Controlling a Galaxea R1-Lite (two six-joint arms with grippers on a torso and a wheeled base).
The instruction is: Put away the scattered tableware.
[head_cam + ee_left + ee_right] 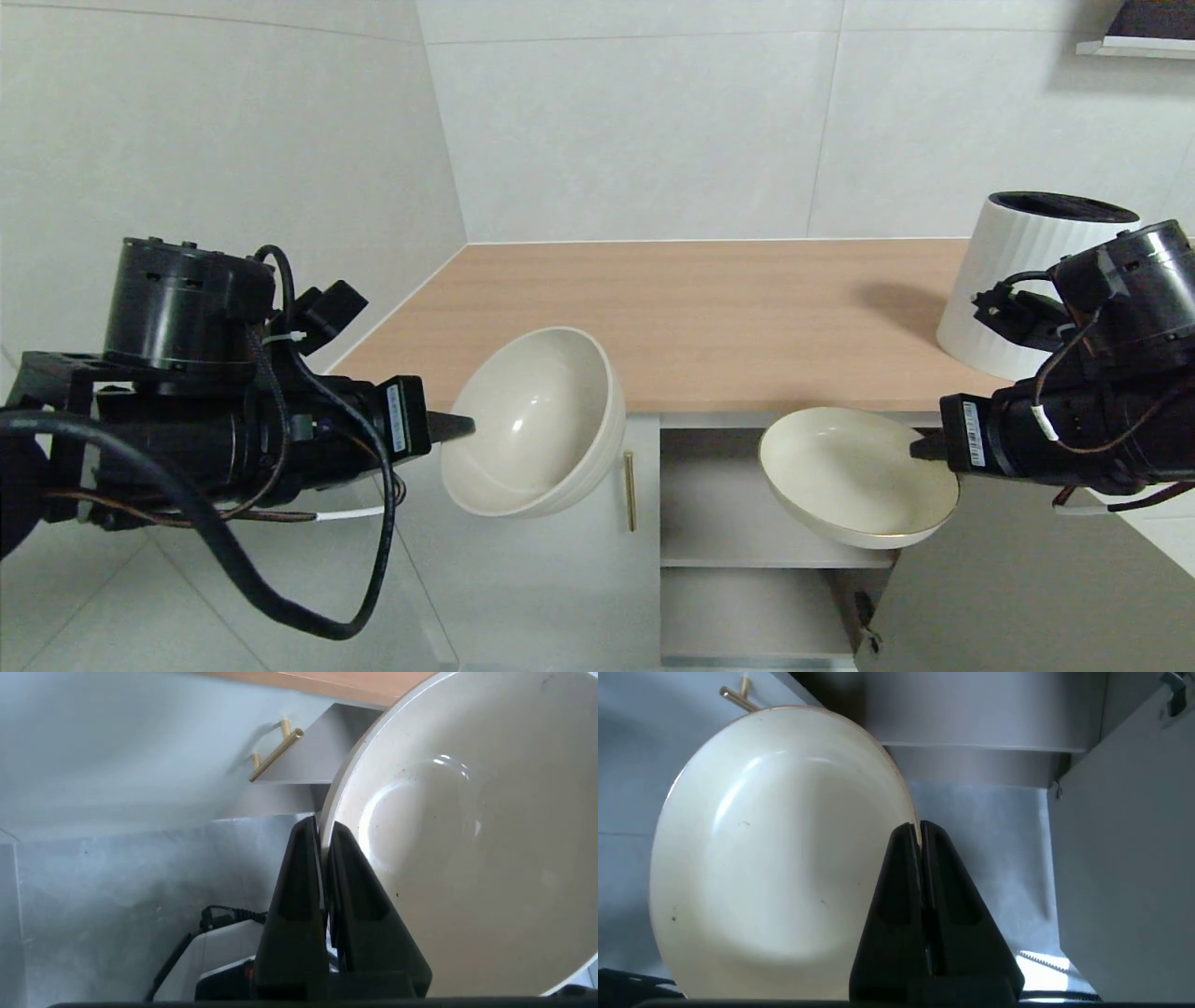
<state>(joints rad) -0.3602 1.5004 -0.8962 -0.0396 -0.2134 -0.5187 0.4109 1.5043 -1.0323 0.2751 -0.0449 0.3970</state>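
Desk: wooden top across mid-frame.
Cabinet: open, lower centre-right.
Deep bowl: centre-left, tilted, before the desk edge.
Shallow bowl: centre-right, before the cabinet.
Left claw: clenched on deep bowl's rim.
Right claw: clenched on shallow bowl's rim.

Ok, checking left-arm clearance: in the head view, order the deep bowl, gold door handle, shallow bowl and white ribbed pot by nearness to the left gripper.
1. deep bowl, rim in the left gripper's jaws.
2. gold door handle, beyond that bowl.
3. shallow bowl, in the right gripper.
4. white ribbed pot, far right on the counter.
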